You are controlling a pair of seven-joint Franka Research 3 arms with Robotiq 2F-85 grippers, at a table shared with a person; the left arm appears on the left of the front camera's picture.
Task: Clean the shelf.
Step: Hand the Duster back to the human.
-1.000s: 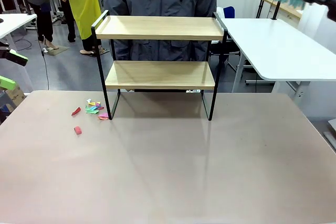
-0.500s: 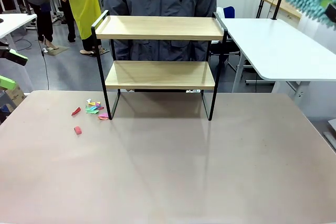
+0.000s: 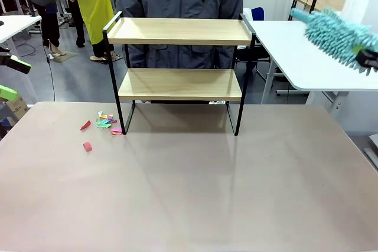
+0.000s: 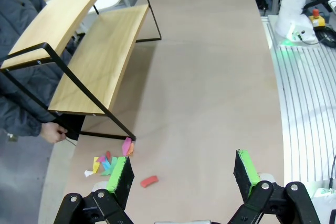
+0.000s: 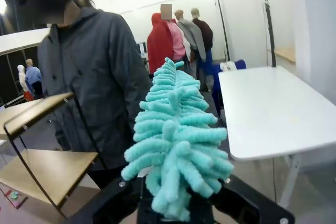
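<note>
The right tool, clamped on a fluffy turquoise microfibre duster, holds it raised right of the 2-tier wooden shelf with black metal frame at the bench's far edge, seemingly poised to sweep; the left tool gapes wide.

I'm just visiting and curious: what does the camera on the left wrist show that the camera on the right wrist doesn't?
Left wrist: the left gripper with its jaws open and nothing between them, above the tan table, and colourful paper scraps by the rack's foot.

Right wrist: the right gripper shut on a teal fluffy duster, plus a white side table.

Both: the shelf, its boards bare, and the person in a dark jacket behind it.
</note>
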